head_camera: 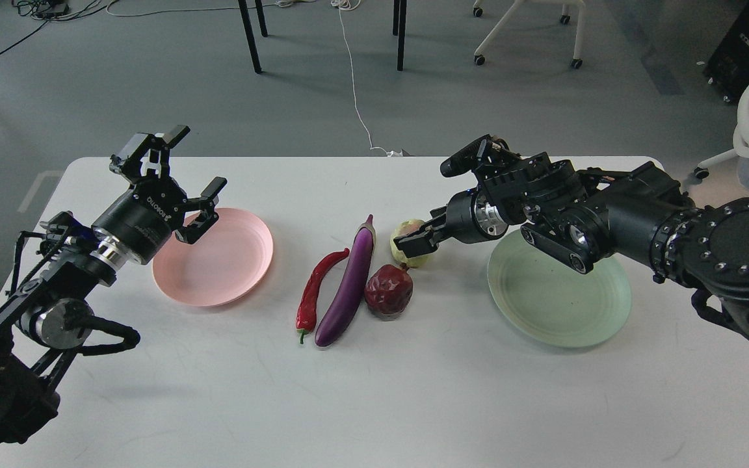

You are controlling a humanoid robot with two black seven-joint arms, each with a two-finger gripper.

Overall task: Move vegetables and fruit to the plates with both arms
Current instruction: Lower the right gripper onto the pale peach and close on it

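A purple eggplant (352, 283) lies mid-table, with a red chili pepper (315, 292) just left of it and a dark red pomegranate (388, 290) touching its right side. A pale yellow-green fruit (407, 229) sits behind the pomegranate. The pink plate (218, 260) at the left and the mint green plate (556, 305) at the right hold nothing. My left gripper (189, 175) is open and empty above the pink plate's far left rim. My right gripper (436, 205) is open, and its lower finger (417, 242) crosses in front of the yellow-green fruit.
The white table (374, 403) has bare surface in front of the produce and plates. My right arm's wrist and forearm hang over the green plate's far edge. Beyond the table are table legs, a white cable and chair bases on the grey floor.
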